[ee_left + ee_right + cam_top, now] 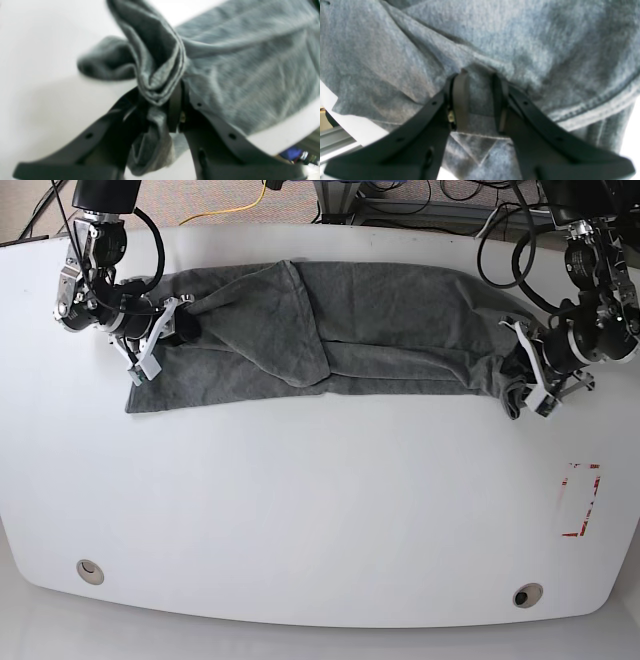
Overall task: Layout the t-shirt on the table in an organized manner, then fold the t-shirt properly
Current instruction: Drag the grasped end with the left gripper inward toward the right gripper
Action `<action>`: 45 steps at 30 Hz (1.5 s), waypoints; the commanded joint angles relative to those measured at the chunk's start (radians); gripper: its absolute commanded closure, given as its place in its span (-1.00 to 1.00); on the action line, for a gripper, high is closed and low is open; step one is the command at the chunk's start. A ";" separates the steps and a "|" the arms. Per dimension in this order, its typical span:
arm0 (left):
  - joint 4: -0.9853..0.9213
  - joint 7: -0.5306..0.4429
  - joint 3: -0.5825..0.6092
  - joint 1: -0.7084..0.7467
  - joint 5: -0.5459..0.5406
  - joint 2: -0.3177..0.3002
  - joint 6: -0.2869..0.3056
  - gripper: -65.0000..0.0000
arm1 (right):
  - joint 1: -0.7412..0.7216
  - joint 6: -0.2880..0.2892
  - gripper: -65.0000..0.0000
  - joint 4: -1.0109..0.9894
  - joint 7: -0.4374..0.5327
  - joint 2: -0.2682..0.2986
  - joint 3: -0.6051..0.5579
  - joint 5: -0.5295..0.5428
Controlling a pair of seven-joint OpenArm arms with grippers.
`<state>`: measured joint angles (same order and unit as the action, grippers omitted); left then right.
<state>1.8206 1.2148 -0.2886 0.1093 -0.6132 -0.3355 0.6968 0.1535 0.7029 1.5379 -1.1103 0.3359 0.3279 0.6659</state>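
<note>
So, folding stage now, layout done. Reading the base view left to right: my right gripper [172,320] sits on the left end of the plain heather-grey thin knit t-shirt [330,330], which lies stretched in a long rumpled band across the far half of the glossy white rounded tabletop [300,510]. A diagonal ridge crosses the cloth near its middle; sleeves and hem are not squared, but I judge the spreading done and the folding under way. Farther right, my left gripper [520,370] meets the bunched right end. At the far right a red tape rectangle [580,500] stands bare, well apart from the shirt. Right wrist view adds what the base cannot: my right jaws stand narrowly parted with a pinch of grey cloth between the pads, a stitched hem [595,110] running just beside. Left wrist view, blurred, shows my left jaws closed on a thick doubled fold [160,75] of the cloth, lifted off the table.
</note>
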 commanded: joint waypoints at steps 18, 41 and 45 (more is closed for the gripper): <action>0.034 0.053 0.214 -0.110 -0.018 0.241 0.001 0.77 | -0.005 -0.005 0.51 0.008 -0.017 -0.007 0.001 -0.013; -0.031 0.053 0.369 -0.161 -0.018 0.329 0.001 0.43 | -0.042 -0.005 0.51 0.008 -0.015 -0.019 0.001 -0.013; -0.026 0.056 0.374 -0.162 -0.023 0.327 0.001 0.09 | -0.047 -0.005 0.51 0.008 -0.015 -0.019 0.001 -0.013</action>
<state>1.7744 1.2865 0.0856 -0.0399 -0.6147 -0.0090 0.6968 0.1173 0.6994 1.5368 -1.1263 0.3042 0.3264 0.6571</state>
